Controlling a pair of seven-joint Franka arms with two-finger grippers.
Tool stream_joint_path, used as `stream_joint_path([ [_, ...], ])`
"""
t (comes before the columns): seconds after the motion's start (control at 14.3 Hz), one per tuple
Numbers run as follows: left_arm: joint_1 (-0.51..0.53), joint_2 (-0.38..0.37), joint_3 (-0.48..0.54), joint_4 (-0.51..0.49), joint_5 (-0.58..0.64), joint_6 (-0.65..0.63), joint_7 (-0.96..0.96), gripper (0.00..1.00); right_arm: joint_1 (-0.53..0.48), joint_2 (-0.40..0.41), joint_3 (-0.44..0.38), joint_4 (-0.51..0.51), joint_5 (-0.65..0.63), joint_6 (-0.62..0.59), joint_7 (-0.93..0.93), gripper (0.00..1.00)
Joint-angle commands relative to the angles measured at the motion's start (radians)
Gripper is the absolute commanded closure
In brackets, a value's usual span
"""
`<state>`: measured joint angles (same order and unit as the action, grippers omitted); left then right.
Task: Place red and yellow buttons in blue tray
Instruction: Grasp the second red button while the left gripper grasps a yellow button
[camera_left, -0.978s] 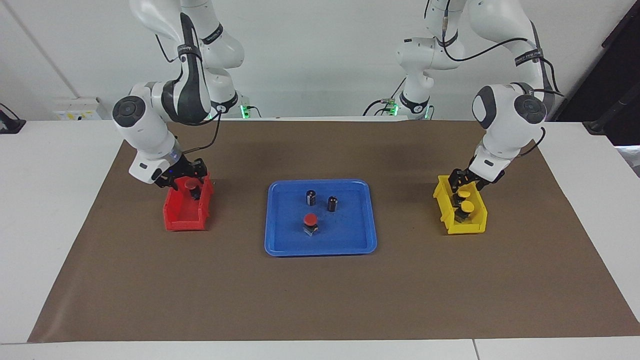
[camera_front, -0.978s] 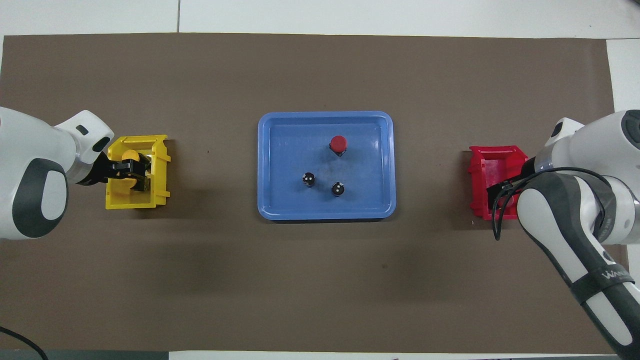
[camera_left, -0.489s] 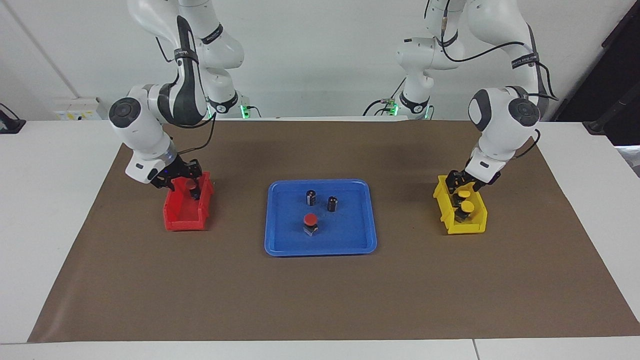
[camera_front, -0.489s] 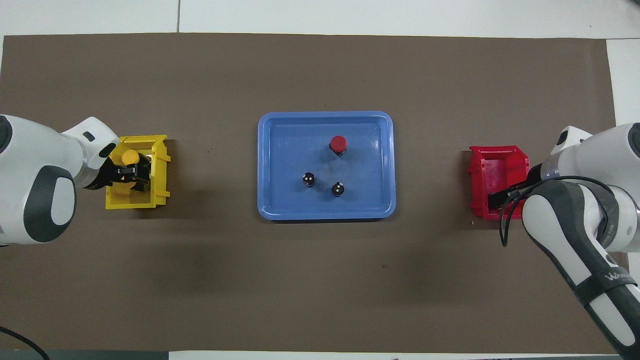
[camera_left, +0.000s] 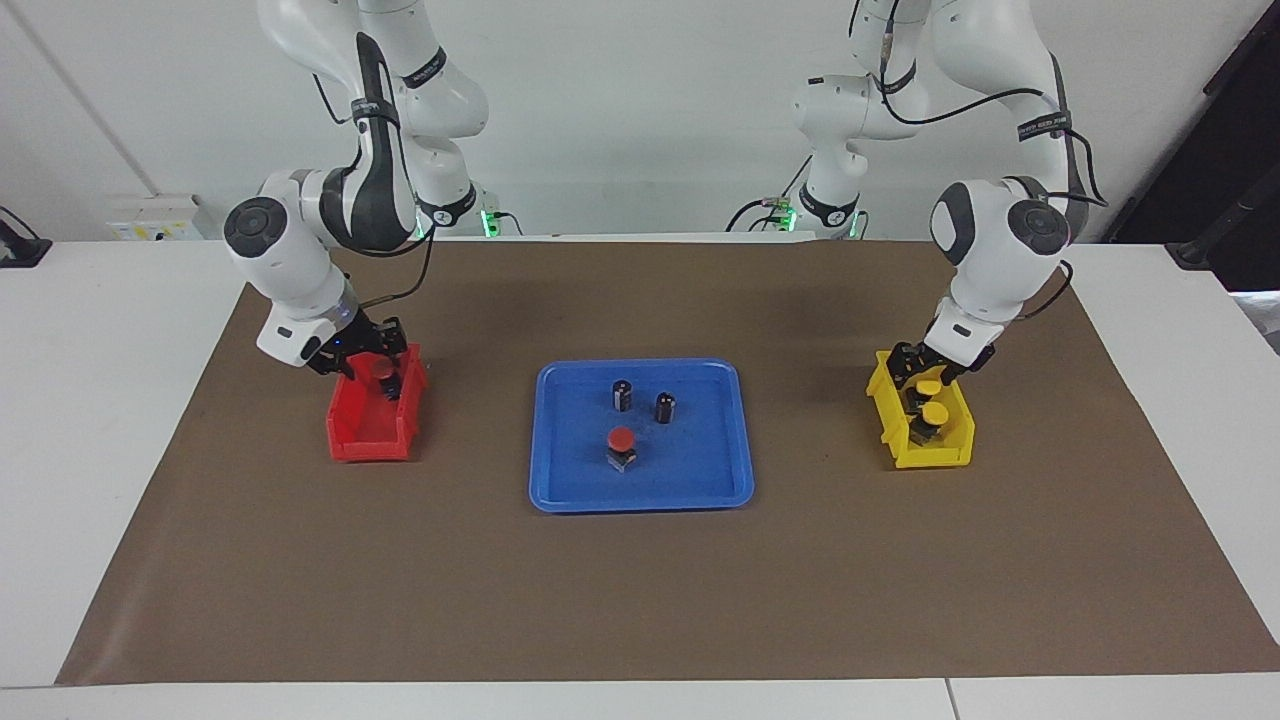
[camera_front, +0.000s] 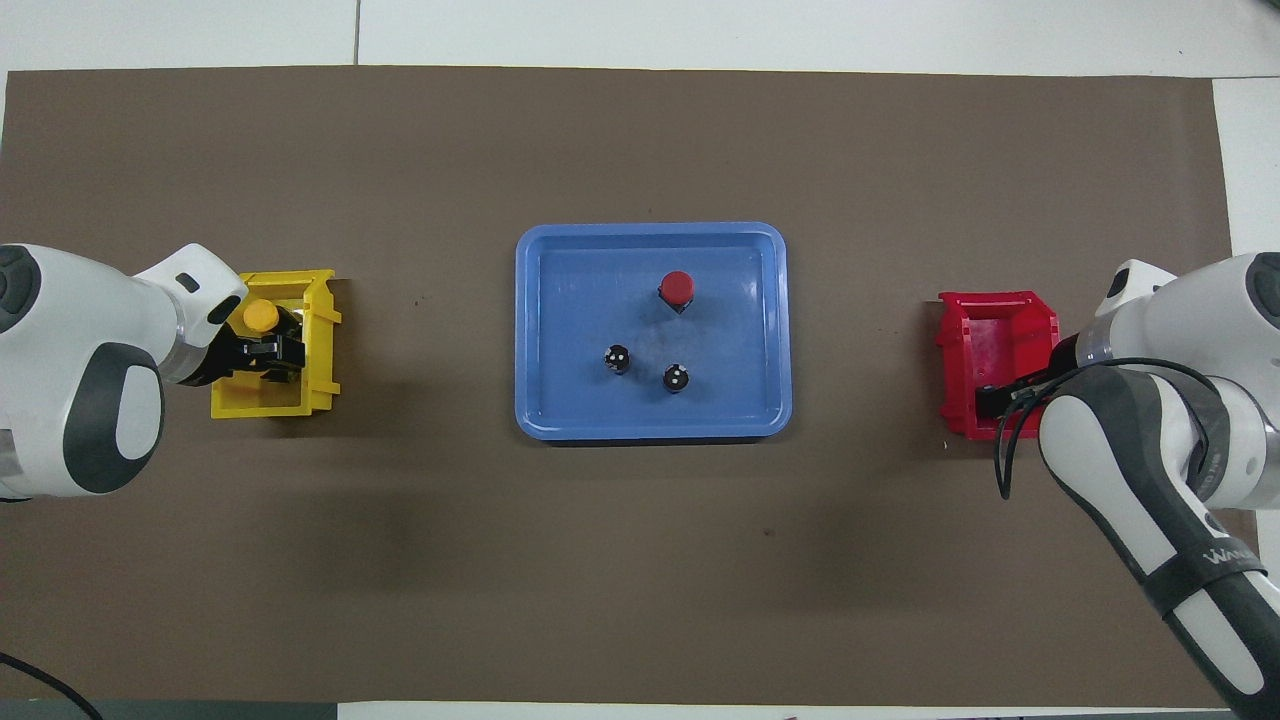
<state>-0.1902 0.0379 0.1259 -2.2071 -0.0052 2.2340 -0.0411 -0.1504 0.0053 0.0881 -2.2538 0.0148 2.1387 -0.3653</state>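
At frame centre, the blue tray (camera_left: 570, 480) holds one red button (camera_left: 621, 446) and two dark cylinders (camera_left: 622, 394). At frame left of the facing view, the right gripper (camera_left: 380, 372) is closing on a second red button (camera_left: 380, 368) in the red bin (camera_left: 370, 432). At frame right, the left gripper (camera_left: 926, 383) is open at a yellow button (camera_left: 928, 387) in the yellow bin (camera_left: 935, 456), just above the other yellow button (camera_left: 934, 412).

The blue tray (camera_left: 640, 490) has open floor toward the left arm's end and along the rim farther from the robots; one red button (camera_left: 621, 446) and two dark cylinders (camera_left: 643, 400) crowd its middle. The brown mat (camera_left: 640, 590) between the tray and each small bin lies bare
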Motion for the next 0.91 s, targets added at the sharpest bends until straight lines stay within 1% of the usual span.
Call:
stream_joint_path([
  [0.0, -0.011, -0.027, 0.008, -0.028, 0.010, 0.032, -0.020, 0.17, -0.006, -0.034, 0.008, -0.046, 0.004, 0.038, 0.002, 0.34],
  [0.14, -0.012, -0.024, 0.008, -0.029, 0.010, 0.059, -0.031, 0.21, -0.006, -0.034, 0.009, -0.049, 0.004, 0.041, 0.002, 0.34],
  [0.28, -0.012, -0.024, 0.008, -0.032, 0.010, 0.059, -0.030, 0.29, -0.006, -0.034, 0.009, -0.049, 0.004, 0.041, 0.002, 0.34],
  [0.35, -0.012, -0.026, 0.008, -0.034, 0.010, 0.061, -0.030, 0.31, -0.003, -0.034, 0.009, -0.049, 0.004, 0.041, 0.002, 0.34],
  [0.49, -0.012, -0.029, 0.008, -0.043, 0.010, 0.062, -0.026, 0.33, -0.003, -0.034, 0.009, -0.050, 0.004, 0.044, 0.002, 0.35],
  [0.7, -0.023, -0.003, 0.008, -0.034, 0.010, 0.056, -0.030, 0.33, -0.003, -0.044, 0.009, -0.073, 0.004, 0.075, -0.001, 0.38],
  [0.77, -0.025, -0.001, 0.009, -0.029, 0.010, 0.058, -0.030, 0.37, -0.003, -0.044, 0.009, -0.073, 0.004, 0.076, -0.003, 0.42],
  [0.84, -0.023, -0.001, 0.009, -0.029, 0.010, 0.052, -0.026, 0.46, -0.003, -0.044, 0.009, -0.073, 0.004, 0.076, -0.003, 0.46],
])
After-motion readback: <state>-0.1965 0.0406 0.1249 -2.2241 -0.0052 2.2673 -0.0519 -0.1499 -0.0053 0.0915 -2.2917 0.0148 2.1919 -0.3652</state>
